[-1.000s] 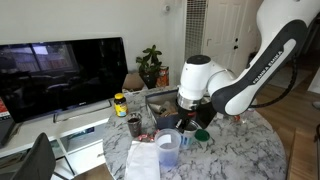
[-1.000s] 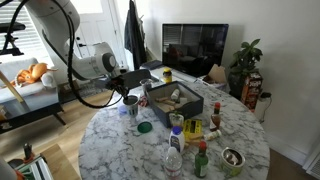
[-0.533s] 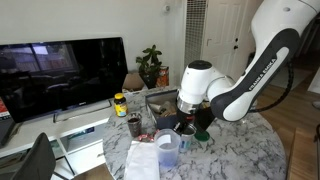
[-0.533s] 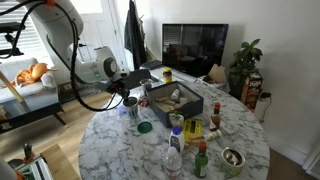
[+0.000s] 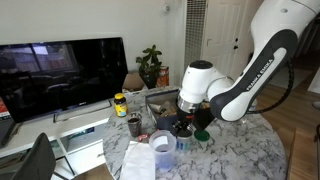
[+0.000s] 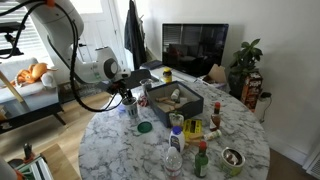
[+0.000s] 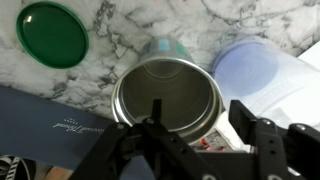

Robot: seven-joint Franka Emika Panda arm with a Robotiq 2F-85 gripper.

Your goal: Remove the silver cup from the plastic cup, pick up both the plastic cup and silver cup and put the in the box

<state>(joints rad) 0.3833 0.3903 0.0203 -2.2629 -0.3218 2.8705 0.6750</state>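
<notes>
Wrist view: jaws wide astride silver cup [image 7: 170, 85] rim; a skewed pinch may knock it against plastic cup [image 7: 258, 72], frame right

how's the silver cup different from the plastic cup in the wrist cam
The silver cup is shiny, opaque steel; the plastic cup is translucent and bluish white. The silver cup sits right under the tool, with one finger over its mouth; the plastic cup stands off to the side, untouched. Both stand upright on the table, side by side, and neither is in the box.
</notes>
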